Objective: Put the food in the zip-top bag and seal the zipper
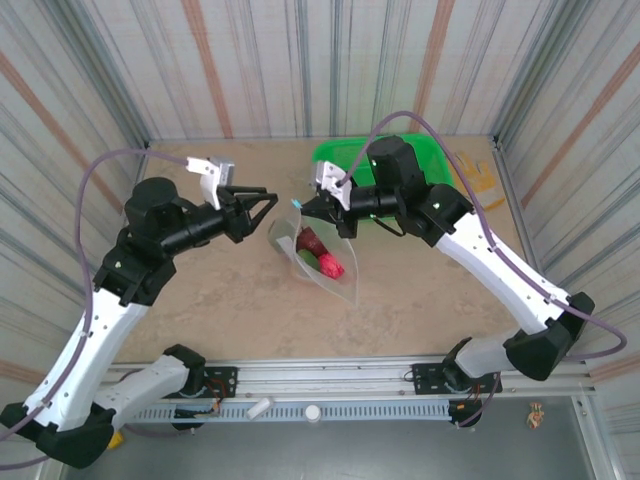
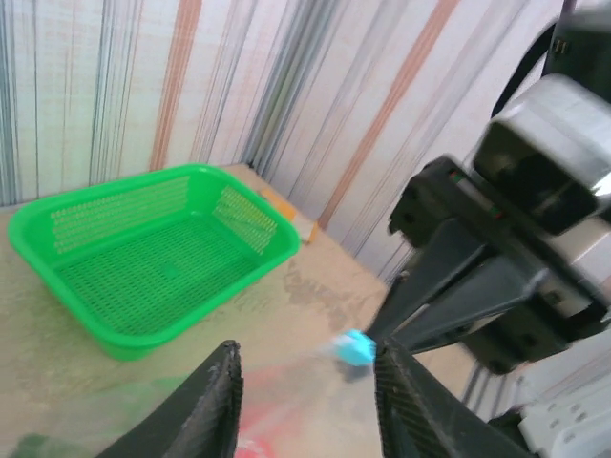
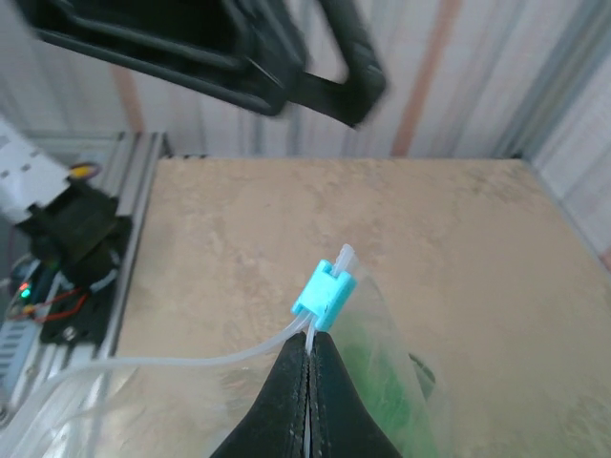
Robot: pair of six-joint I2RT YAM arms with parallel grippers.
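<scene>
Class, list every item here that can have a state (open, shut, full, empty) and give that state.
left claw: open, empty.
right claw: shut on the zipper, below its blue end piece.
zipper: pinched; cannot tell whether sealed.
zip-top bag: food inside, held by its top edge.
green basket: upright, empty.

The zip-top bag (image 1: 340, 280) is thin clear plastic film, shiny and creased. Its zipper (image 3: 220, 358) is a pale translucent strip carrying a smooth, hard light-blue plastic slider (image 3: 323, 294). At one o'clock from the bag, the basket (image 2: 115, 212) is glossy green moulded mesh plastic. The table (image 1: 230, 310) looks matt, mottled beige like stone. The fingers (image 2: 215, 401) of the left gripper (image 2: 307, 351) are matt black and finely textured. The rail (image 1: 330, 378) at six o'clock is brushed metal.
</scene>
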